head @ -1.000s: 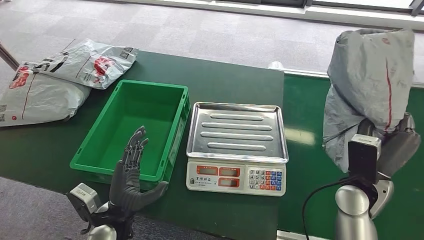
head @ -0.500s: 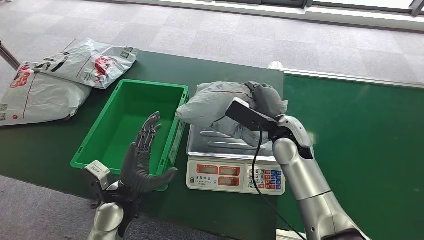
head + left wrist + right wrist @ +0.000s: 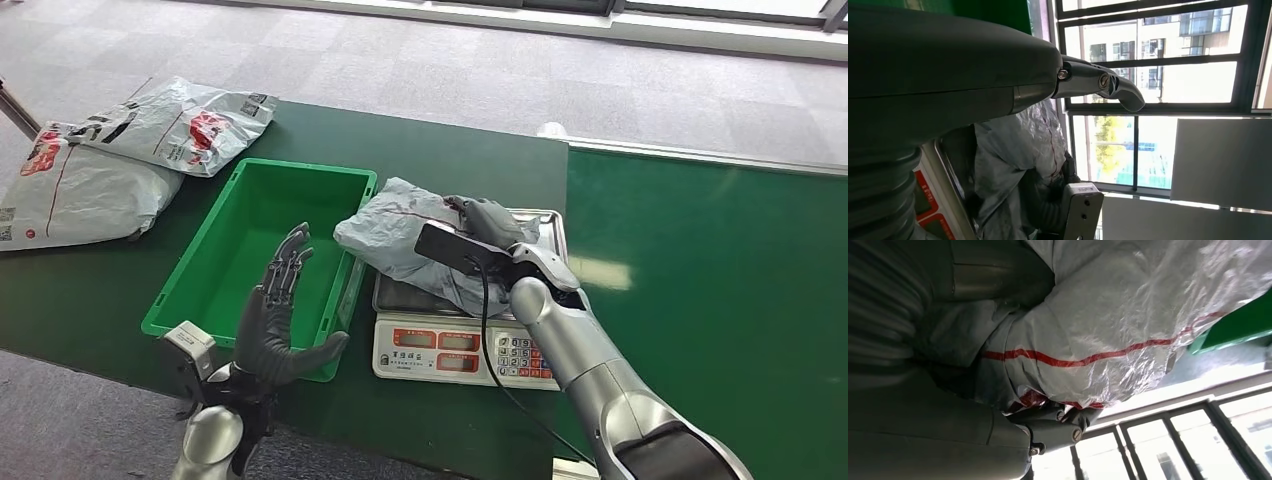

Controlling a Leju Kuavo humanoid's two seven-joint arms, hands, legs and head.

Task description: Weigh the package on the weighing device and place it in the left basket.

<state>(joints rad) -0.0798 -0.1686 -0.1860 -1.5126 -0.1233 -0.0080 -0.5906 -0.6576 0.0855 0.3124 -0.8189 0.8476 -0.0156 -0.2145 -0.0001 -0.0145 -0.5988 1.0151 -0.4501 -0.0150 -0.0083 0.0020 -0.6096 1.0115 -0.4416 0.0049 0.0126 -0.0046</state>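
Observation:
A grey plastic package (image 3: 400,232) with a red stripe lies across the steel tray of the weighing scale (image 3: 470,345), its left end overhanging toward the green basket (image 3: 262,228). My right hand (image 3: 487,222) is letting go of the package; the right wrist view shows the fingers (image 3: 1055,427) still against the crinkled package (image 3: 1128,325). My left hand (image 3: 275,325) is raised with fingers spread apart, holding nothing, over the near edge of the basket. The left wrist view shows the package (image 3: 1018,165) on the scale.
Two more grey mail bags (image 3: 110,150) lie on the table at the far left. The green table's near edge runs just below the basket and scale. A brighter green belt surface (image 3: 700,280) stretches to the right.
My right arm swung the package from high at the right down and left onto the scale tray, lowering it further over the last half second. My left hand rose slightly.

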